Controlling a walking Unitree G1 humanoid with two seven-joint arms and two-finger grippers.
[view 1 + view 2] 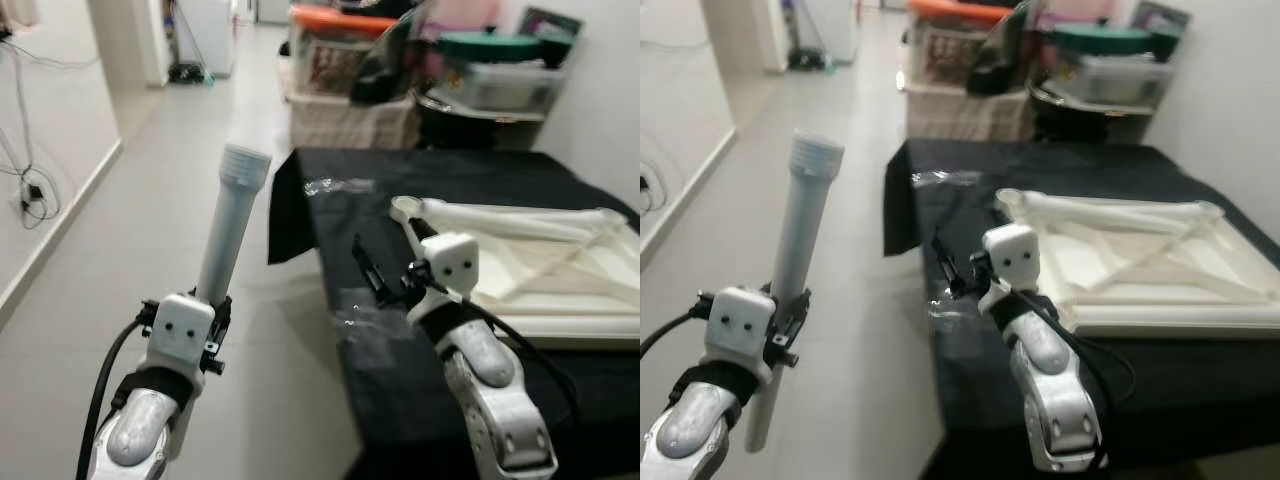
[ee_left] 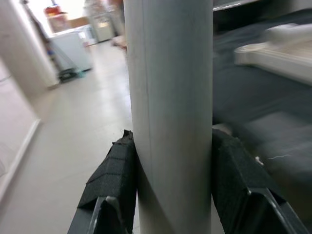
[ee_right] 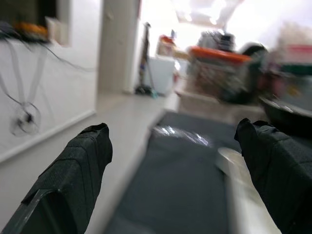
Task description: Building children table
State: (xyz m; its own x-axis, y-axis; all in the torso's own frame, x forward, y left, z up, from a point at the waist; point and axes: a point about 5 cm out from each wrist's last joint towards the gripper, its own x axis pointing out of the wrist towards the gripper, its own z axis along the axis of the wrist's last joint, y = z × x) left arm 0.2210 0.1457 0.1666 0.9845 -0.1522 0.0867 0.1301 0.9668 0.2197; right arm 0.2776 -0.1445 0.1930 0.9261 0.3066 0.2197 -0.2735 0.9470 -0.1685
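Left gripper (image 1: 213, 318), lower left of the left eye view: fingers clamped on either side of a grey table leg (image 1: 230, 225). The leg stands nearly upright, tilted slightly toward the frame's right, with its threaded end (image 1: 245, 163) uppermost over the tiled floor (image 1: 150, 220). In the left wrist view both finger pads (image 2: 113, 175) press against the leg's sides.

Right gripper (image 1: 372, 272), centre of the frame: fingers spread wide apart, holding nothing, positioned above the near left part of the black-covered table (image 1: 420, 185).

White tabletop (image 1: 560, 260), right of the frame: lies upside down on the black cloth, cross-braces facing up. One white leg (image 1: 520, 217) lies across it. Clear plastic wrap (image 1: 335, 185) rests on the cloth beyond the gripper. Storage boxes (image 1: 350, 60) stand in the upper background.
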